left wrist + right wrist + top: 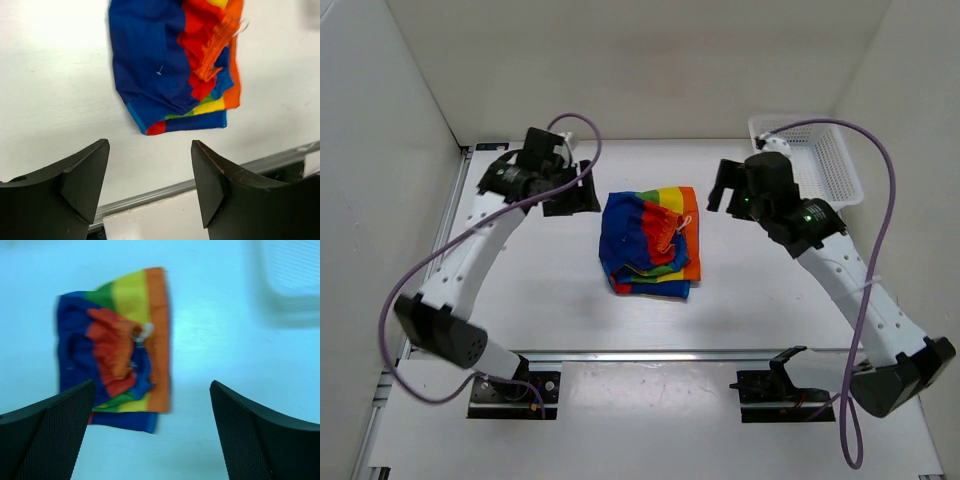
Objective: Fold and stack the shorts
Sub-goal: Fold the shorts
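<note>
Shorts (650, 243) in rumpled bundle on table (545, 300)

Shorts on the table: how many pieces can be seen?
1. The shorts lie loosely folded at the middle of the table. Another pair hidden under them cannot be ruled out.

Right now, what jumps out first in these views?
The rainbow-striped shorts catch the eye first, a rumpled folded bundle at the middle of the white table. The left gripper and right gripper flank it, one on each side, both open and holding nothing. A white mesh basket sits in the far right corner.
</note>
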Controlling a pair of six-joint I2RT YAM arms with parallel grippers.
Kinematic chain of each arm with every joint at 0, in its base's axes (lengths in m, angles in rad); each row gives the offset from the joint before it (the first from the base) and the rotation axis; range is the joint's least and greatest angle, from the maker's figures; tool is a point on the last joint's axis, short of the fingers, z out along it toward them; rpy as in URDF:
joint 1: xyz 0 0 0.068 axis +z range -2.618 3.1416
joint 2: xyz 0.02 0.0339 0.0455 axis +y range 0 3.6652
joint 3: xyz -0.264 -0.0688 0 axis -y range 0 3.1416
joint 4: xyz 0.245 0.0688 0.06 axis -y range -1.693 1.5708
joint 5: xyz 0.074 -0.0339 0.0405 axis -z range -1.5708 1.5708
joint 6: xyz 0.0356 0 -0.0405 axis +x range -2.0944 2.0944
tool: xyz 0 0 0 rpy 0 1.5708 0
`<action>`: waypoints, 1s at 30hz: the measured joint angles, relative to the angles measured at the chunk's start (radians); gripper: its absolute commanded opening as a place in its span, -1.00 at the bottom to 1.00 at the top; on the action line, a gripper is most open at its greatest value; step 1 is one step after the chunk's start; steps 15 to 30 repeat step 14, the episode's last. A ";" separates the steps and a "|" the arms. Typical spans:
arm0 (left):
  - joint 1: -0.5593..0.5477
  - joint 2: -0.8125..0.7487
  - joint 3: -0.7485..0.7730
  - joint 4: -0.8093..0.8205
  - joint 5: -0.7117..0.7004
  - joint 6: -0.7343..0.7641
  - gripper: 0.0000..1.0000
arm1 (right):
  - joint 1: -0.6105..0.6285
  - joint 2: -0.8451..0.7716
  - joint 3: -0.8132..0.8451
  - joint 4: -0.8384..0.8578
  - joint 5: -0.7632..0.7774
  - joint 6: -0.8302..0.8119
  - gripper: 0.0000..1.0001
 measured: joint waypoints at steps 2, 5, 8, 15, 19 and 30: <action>0.015 -0.101 -0.027 -0.002 -0.023 -0.011 0.56 | -0.040 -0.045 -0.035 -0.050 0.057 -0.003 0.98; 0.042 -0.262 -0.104 -0.002 -0.076 -0.040 0.58 | -0.102 -0.094 -0.135 -0.130 0.109 -0.003 0.98; 0.061 -0.409 -0.181 -0.011 -0.134 -0.076 0.58 | -0.137 -0.146 -0.237 -0.199 0.128 0.004 0.98; 0.067 -0.579 -0.258 -0.035 -0.209 -0.141 0.72 | -0.147 -0.289 -0.313 -0.265 0.145 0.029 0.98; 0.067 -0.579 -0.258 -0.035 -0.209 -0.141 0.72 | -0.147 -0.289 -0.313 -0.265 0.145 0.029 0.98; 0.067 -0.579 -0.258 -0.035 -0.209 -0.141 0.72 | -0.147 -0.289 -0.313 -0.265 0.145 0.029 0.98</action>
